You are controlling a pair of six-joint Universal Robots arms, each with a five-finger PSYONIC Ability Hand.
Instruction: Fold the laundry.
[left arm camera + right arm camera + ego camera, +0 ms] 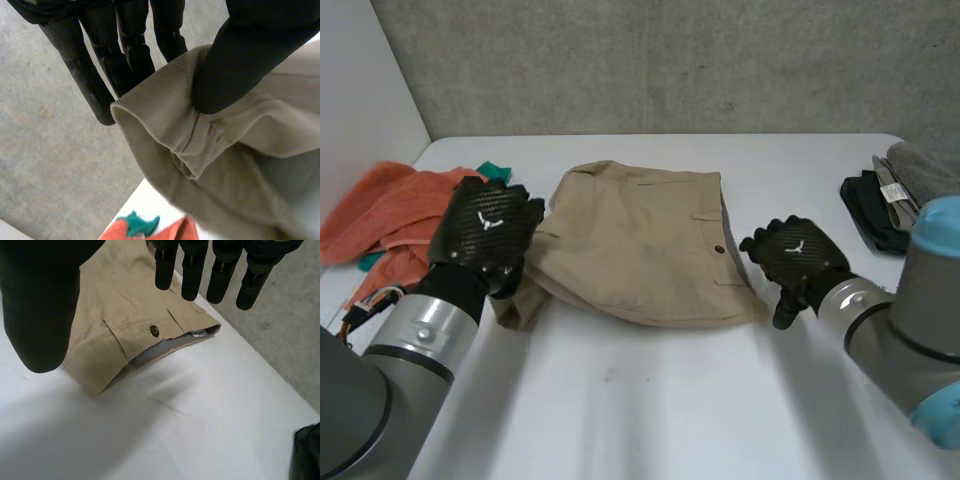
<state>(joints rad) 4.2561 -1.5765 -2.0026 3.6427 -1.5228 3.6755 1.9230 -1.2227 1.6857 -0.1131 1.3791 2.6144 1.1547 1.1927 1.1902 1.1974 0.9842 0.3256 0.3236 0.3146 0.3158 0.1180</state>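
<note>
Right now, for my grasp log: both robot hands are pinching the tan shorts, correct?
Not both. The left robot hand pinches the tan shorts, but the right robot hand holds nothing: the right wrist view shows its fingers straight and clear of the cloth.

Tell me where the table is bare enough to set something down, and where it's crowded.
Widest bare patch: the near table, between the arms, in front of the tan shorts. A smaller one lies between the shorts and the dark stack, beyond the right hand. Crowded: the left side, where the orange pile sits beside the left hand pinching the shorts' edge.
</note>
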